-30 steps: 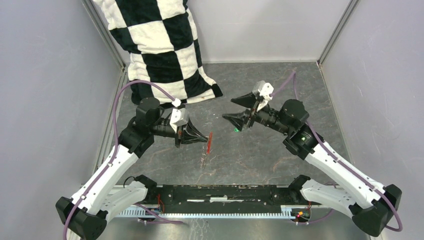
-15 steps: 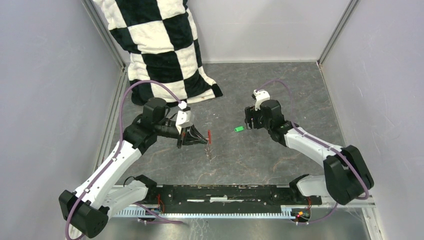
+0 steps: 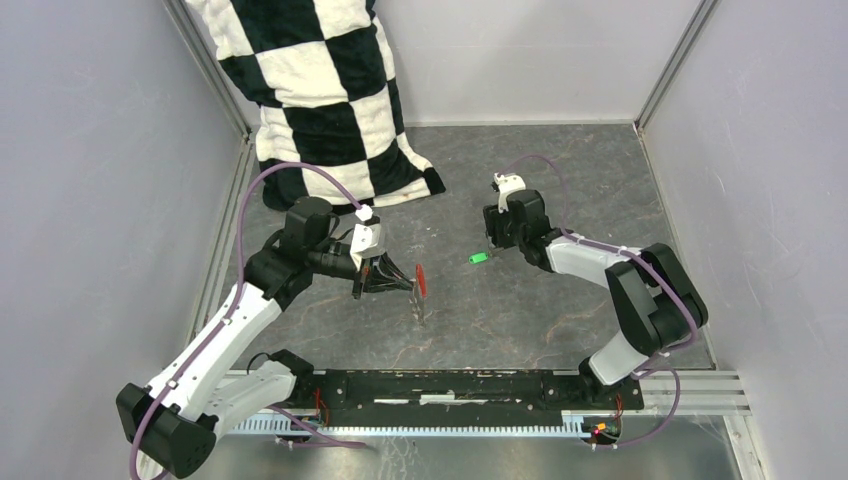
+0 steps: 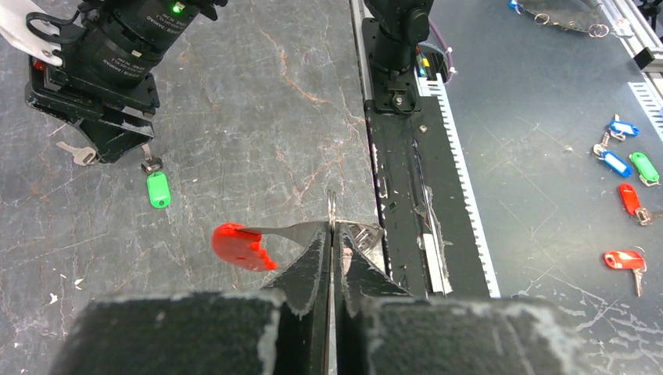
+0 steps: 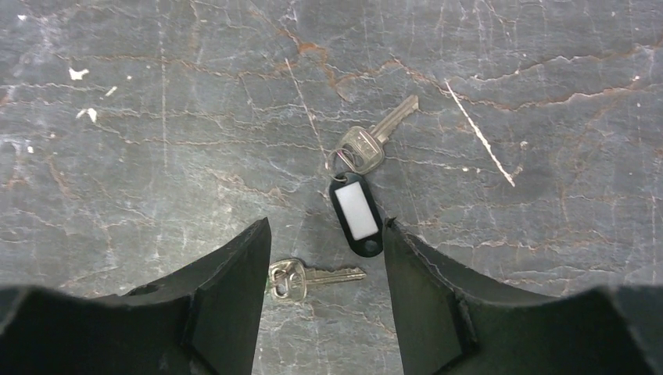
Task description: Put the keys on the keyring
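My left gripper [image 3: 408, 282] is shut on the keyring's thin ring [image 4: 332, 211] and holds it above the table. The red plastic piece [image 3: 421, 281] sticks out to one side [image 4: 241, 245], and the grey-brown strip [image 3: 419, 308] hangs below. My right gripper [image 3: 497, 243] points down, open, over the keys. In the right wrist view a key with a black, white-labelled tag [image 5: 356, 209] lies just ahead of the gripper [image 5: 327, 226]. A second key [image 5: 305, 278] lies between the fingers. Its green tag [image 3: 479, 258] is hidden there but shows in the left wrist view [image 4: 158, 190].
A black-and-white checkered cloth [image 3: 320, 90] hangs at the back left. Grey walls close in the sides. A black rail [image 3: 450, 385] runs along the near edge. Several coloured key tags [image 4: 625, 168] lie on a lower surface beyond the rail.
My right arm has folded in and turned its gripper down over the keys. My left gripper has stayed closed on the keyring and kept it off the table.
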`<state>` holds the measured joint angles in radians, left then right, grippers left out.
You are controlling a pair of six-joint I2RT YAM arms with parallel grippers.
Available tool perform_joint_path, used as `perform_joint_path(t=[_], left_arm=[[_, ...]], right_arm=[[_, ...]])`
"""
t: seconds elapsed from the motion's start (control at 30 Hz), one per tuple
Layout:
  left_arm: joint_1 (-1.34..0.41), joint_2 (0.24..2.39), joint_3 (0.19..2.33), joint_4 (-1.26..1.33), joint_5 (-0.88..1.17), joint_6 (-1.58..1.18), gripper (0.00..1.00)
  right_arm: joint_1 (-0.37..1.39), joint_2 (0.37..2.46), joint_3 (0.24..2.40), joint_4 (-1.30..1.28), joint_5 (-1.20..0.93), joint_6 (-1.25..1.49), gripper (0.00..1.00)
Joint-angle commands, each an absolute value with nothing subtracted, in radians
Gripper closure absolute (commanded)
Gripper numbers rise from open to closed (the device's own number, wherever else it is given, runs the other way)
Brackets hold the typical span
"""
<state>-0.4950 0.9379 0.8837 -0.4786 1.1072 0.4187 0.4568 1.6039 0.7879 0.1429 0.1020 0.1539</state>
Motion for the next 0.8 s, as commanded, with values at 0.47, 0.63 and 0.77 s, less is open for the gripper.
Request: perform_joint_path(t=[0.47, 0.63, 0.77], left_arm=[[-0.497, 0.913, 0.901, -0.464, 1.127, 0.471, 0.98], [-0.497, 0.907, 0.900, -0.464, 1.129, 0.468, 0.98], [-0.498, 0.902, 0.899, -0.463, 1.129, 0.464, 0.98]], right_arm=[[0.551, 1.494, 0.632, 0.244, 0.113, 0.345, 0.50], [0.561, 1.529, 0.662, 0.256, 0.125, 0.345, 0.54], [0.565, 1.563, 0.687, 0.252, 0.131, 0.347, 0.55]])
